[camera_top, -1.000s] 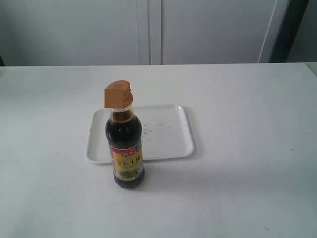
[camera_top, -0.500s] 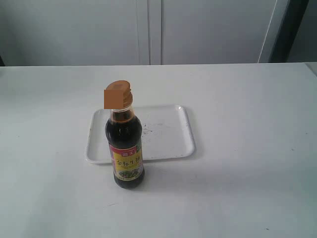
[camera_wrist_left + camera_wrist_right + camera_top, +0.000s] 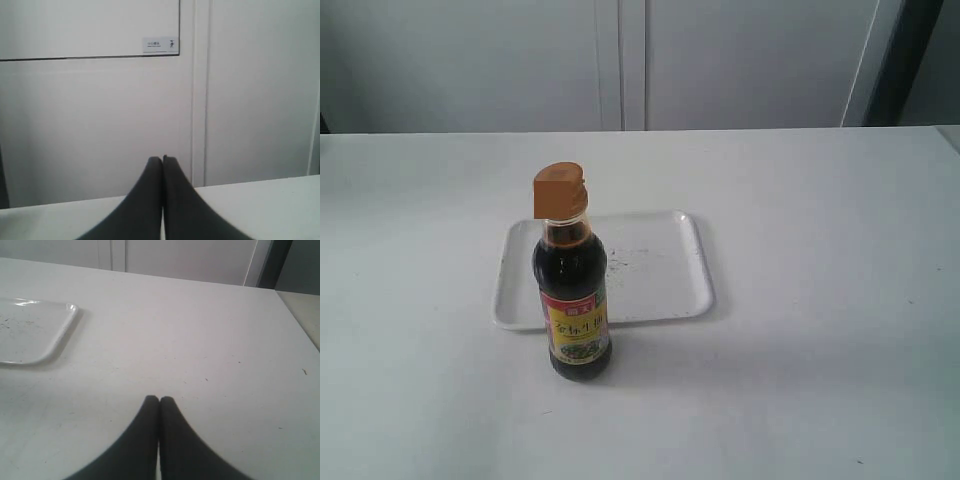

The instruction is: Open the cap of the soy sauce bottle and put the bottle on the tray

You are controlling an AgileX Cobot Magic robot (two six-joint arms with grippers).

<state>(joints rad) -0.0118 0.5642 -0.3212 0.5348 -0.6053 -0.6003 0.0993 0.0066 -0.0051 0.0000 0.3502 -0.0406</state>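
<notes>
One soy sauce bottle (image 3: 574, 300), upright on the white table (image 3: 800, 300), filled with dark liquid nearly to the neck, yellow-and-red label facing the exterior camera. One orange-brown cap (image 3: 560, 191) on top, down over the spout. One white tray (image 3: 660, 270) just behind the bottle, bare but for a scatter of dark specks near its middle; bottle base on the table in front of the tray's near rim, not inside it. Two grippers, both out of the exterior view and well apart from the bottle. Left gripper (image 3: 162, 161) with its dark fingertips pressed together, nothing between them, raised and pointing toward pale cabinet doors (image 3: 100, 100) beyond the table's far edge; neither bottle nor tray ahead of it. Right gripper (image 3: 159, 400) likewise closed on nothing, low over bare tabletop, with a rounded tray corner (image 3: 65, 320) ahead and off to one side of its tips. Against the frames from a second and half a second ago: bottle, cap and tray in the same places, no shift visible; only the cap's outline sharper now.
</notes>
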